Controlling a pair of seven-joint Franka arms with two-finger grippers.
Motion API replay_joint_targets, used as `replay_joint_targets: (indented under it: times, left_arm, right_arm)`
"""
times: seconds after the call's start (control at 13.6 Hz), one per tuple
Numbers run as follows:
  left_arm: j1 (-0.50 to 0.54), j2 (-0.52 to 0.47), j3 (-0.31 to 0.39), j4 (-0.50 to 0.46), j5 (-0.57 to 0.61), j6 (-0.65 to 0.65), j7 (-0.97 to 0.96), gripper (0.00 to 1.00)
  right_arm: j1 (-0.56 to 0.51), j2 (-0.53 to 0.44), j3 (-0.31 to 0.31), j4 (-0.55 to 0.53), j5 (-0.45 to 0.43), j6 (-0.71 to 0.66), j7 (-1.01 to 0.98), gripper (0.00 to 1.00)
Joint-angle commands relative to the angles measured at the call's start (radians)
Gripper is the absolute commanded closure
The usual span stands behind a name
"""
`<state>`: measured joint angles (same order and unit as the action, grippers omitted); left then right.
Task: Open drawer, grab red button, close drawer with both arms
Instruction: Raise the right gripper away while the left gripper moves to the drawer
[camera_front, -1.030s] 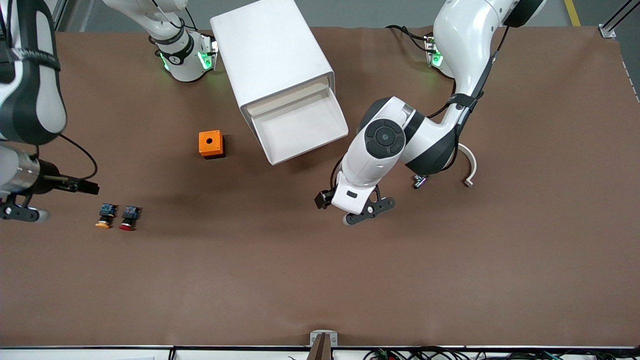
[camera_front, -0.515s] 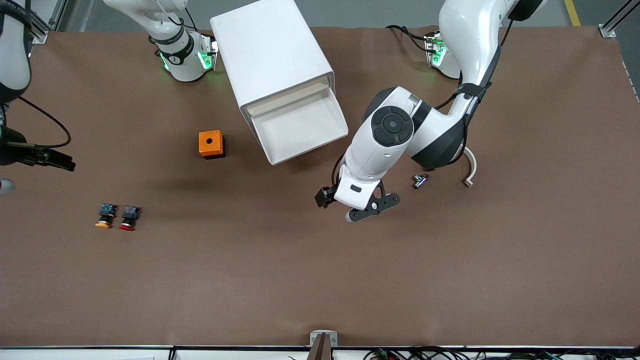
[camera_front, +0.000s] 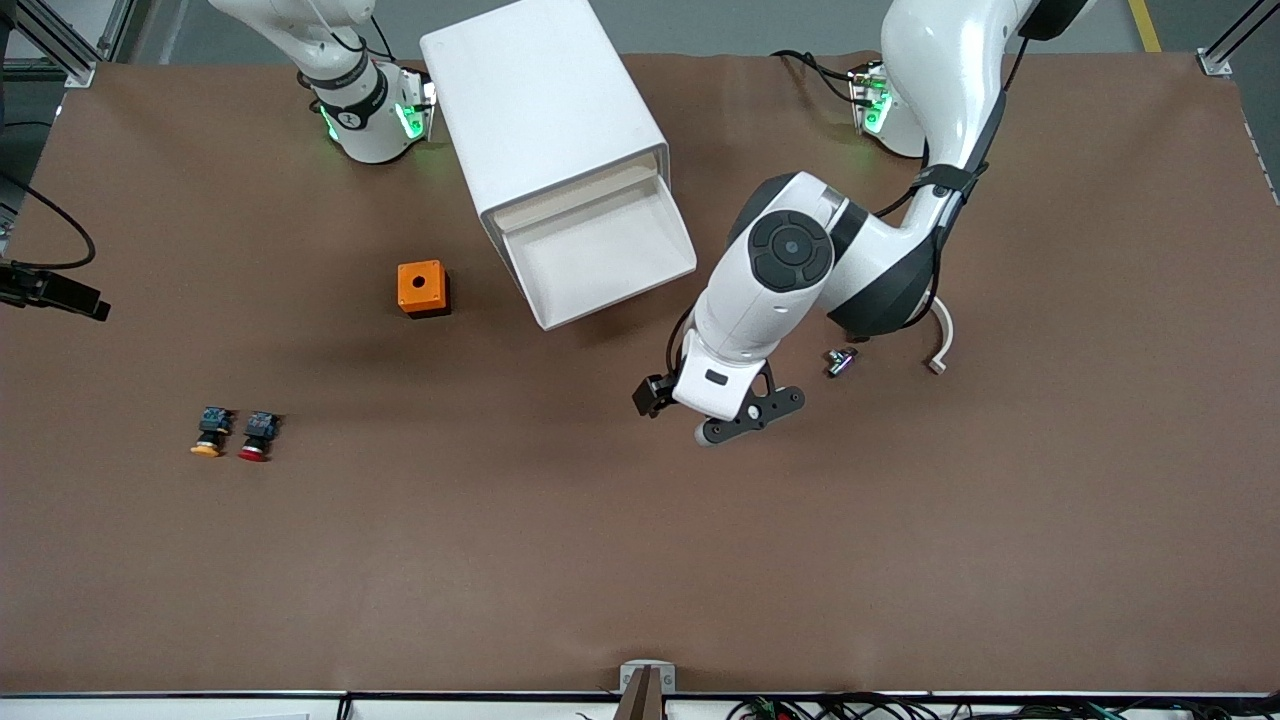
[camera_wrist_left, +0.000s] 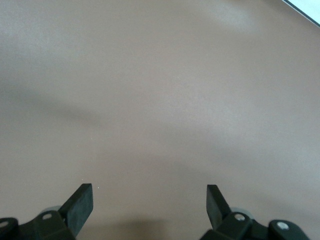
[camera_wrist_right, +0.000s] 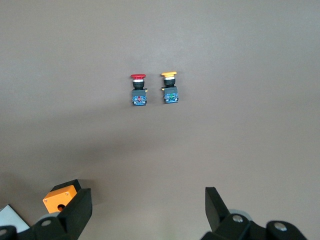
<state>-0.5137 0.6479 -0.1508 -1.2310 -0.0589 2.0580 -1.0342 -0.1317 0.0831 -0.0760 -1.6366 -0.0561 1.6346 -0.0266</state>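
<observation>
two white jointed robot arms differ from a second ago: your right arm has pulled off toward its end of the table, only a black part showing in the front view, and your left gripper has crept slightly toward the white boxy cabinet. both grippers stand wide and empty, the right gripper high above the tiny red-capped push button, which lies beside its yellow-capped twin. the wide shallow white plastic drawer stands pulled out, nothing inside.

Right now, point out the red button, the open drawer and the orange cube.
red button (camera_front: 257, 437), front view, on its body.
open drawer (camera_front: 600, 258), front view, on its bare floor.
orange cube (camera_front: 421, 286), front view, on its top.
</observation>
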Motion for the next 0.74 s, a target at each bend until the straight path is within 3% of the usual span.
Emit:
replay_joint_targets:
  times: [0.0,0.66]
  left_arm:
    - [-0.018,-0.005,0.000,-0.015,0.008,-0.002,-0.050,0.00]
    - [-0.114,0.105,0.010,-0.016,0.019,0.065,-0.066,0.00]
  right_arm:
    - [-0.017,-0.020,0.013,-0.006,0.005,-0.007,-0.006,0.00]
    - [-0.026,-0.006,0.015,0.187,0.015,-0.123,0.008,0.00]
